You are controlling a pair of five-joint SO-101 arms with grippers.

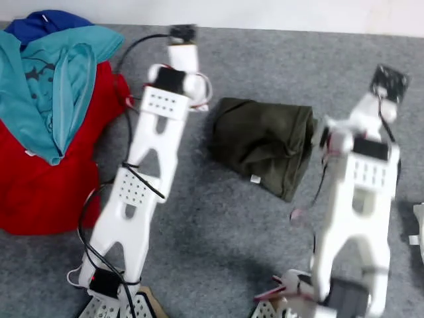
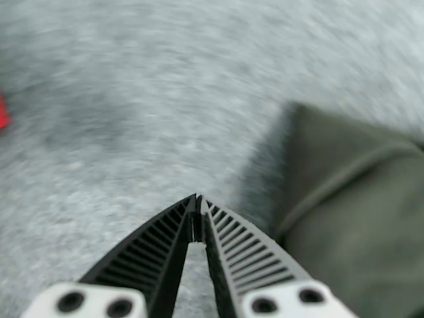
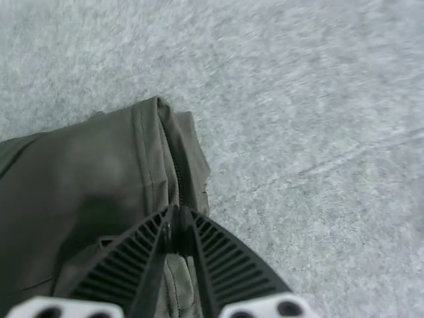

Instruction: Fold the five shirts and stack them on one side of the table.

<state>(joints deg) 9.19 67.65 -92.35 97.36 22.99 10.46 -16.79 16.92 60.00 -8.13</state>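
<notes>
Folding looks underway: left gripper hangs closed, empty, beside the olive shirt; right gripper closed over its right hem, grip uncertain.

- Table: grey, felt-like cover over the whole top.
- Olive shirt: folded bundle mid-table, flat on the cover.
- Red shirt: spread out at the left edge.
- Teal shirt: lying over the red shirt.
- Blue shirt: far left corner, partly under the teal shirt.
</notes>
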